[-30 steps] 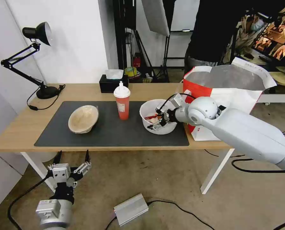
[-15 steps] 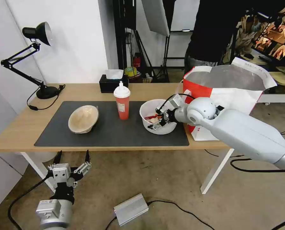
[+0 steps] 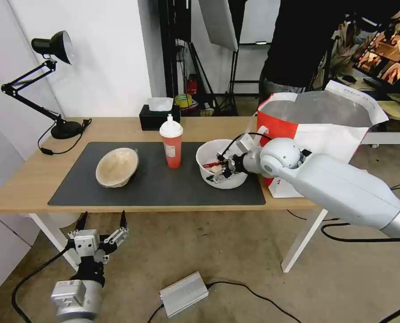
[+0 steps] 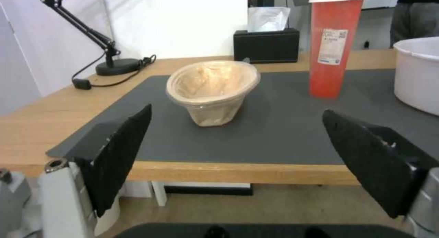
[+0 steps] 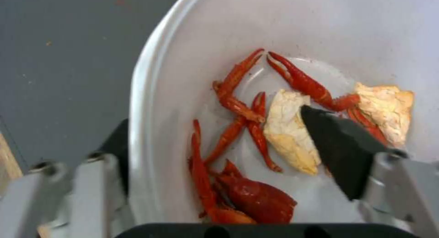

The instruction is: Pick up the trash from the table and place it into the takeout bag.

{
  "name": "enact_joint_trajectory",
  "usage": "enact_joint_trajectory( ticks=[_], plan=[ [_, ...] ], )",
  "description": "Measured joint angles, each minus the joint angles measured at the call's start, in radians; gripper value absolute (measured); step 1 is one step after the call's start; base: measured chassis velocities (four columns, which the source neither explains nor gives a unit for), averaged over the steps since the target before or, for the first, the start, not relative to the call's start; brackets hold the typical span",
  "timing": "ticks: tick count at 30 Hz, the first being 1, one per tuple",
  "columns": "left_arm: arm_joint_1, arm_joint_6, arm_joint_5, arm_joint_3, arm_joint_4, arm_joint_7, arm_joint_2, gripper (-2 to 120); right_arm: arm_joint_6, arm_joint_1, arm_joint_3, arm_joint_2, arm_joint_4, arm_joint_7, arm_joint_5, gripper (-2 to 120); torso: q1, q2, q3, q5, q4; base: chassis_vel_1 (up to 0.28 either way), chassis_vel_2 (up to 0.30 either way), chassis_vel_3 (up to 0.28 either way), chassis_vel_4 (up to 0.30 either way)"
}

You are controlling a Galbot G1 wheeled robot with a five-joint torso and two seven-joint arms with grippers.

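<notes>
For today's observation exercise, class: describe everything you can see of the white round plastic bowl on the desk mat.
The white round plastic bowl looks smooth and glossy, with a rolled rim and deep walls. It stands upright on the dark grey mat, near the mat's right end, beside the takeout bag. Inside lie red crayfish claws and shells and pale tan scraps. The right gripper straddles its near wall, one finger inside and the other outside; jaws are not closed.

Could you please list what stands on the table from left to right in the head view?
Black desk lamp → beige pulp bowl → red-orange drink cup with white domed lid → white round plastic bowl with the right gripper at it → white-and-red takeout bag.
</notes>
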Motion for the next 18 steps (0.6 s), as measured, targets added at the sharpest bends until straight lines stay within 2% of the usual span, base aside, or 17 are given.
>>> enact_joint_trajectory(
  ticks=[4, 6, 9, 10, 12, 14, 18],
  plan=[
    [0.000, -0.001, 0.000, 0.000, 0.000, 0.000, -0.003, 100, 0.000, -0.001, 0.000, 0.009, -0.003, 0.002, 0.001, 55, 0.000, 0.000, 0.000, 0.0000, 0.0000, 0.000, 0.000, 0.000, 0.000],
    [0.000, -0.001, 0.001, 0.001, -0.001, 0.000, -0.004, 100, 0.000, -0.001, 0.000, 0.011, -0.003, 0.002, 0.001, 53, 0.000, 0.000, 0.000, 0.0000, 0.0000, 0.000, 0.000, 0.000, 0.000],
    [0.002, -0.001, 0.001, 0.001, -0.003, 0.000, -0.006, 100, 0.000, -0.003, 0.000, 0.020, -0.006, 0.004, 0.001, 39, 0.000, 0.000, 0.000, 0.0000, 0.0000, 0.000, 0.000, 0.000, 0.000],
    [0.002, -0.001, 0.001, 0.001, -0.003, 0.000, -0.006, 100, 0.000, -0.003, 0.000, 0.020, -0.006, 0.004, 0.001, 39, 0.000, 0.000, 0.000, 0.0000, 0.0000, 0.000, 0.000, 0.000, 0.000],
    [0.003, -0.001, 0.002, 0.000, -0.005, 0.000, -0.007, 100, 0.000, -0.004, 0.000, 0.024, -0.006, 0.005, 0.002, 30, 0.000, 0.000, 0.000, 0.0000, 0.0000, 0.000, 0.000, 0.000, 0.000],
    [0.005, -0.001, 0.002, 0.000, -0.007, 0.000, -0.008, 100, 0.000, -0.004, 0.000, 0.032, -0.010, 0.007, 0.004, 18, 0.000, 0.000, 0.000, 0.0000, 0.0000, 0.000, 0.000, 0.000, 0.000],
    [0.006, -0.003, 0.002, 0.000, -0.008, 0.000, -0.011, 100, 0.000, -0.005, 0.000, 0.041, -0.014, 0.008, 0.005, 12, 0.000, 0.000, 0.000, 0.0000, 0.0001, 0.000, 0.000, 0.000, 0.000]
  ],
)
